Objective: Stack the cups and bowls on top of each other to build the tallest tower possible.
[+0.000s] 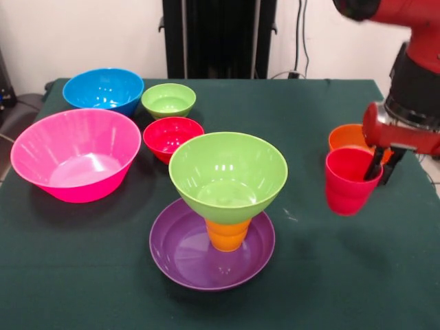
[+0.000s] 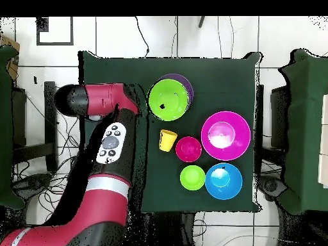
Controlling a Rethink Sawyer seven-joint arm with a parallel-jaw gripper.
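Observation:
A wide purple bowl (image 1: 175,251) holds an orange cup (image 1: 227,234), and a large lime green bowl (image 1: 228,172) rests on that cup, making a three-piece tower. At the right of the front view my gripper (image 1: 380,170) is shut on the rim of a red cup (image 1: 347,184), one finger inside it and one outside. A small orange bowl (image 1: 346,136) sits just behind the red cup. From overhead, a yellow cup (image 2: 168,139) lies on its side beside the tower's green bowl (image 2: 168,98); the arm (image 2: 112,138) hides the gripper and the red cup.
At the left of the front view stand a big pink bowl (image 1: 75,161), a blue bowl (image 1: 103,88), a small green bowl (image 1: 168,100) and a small red bowl (image 1: 172,136). The green cloth (image 1: 330,275) ends close to my gripper on the right.

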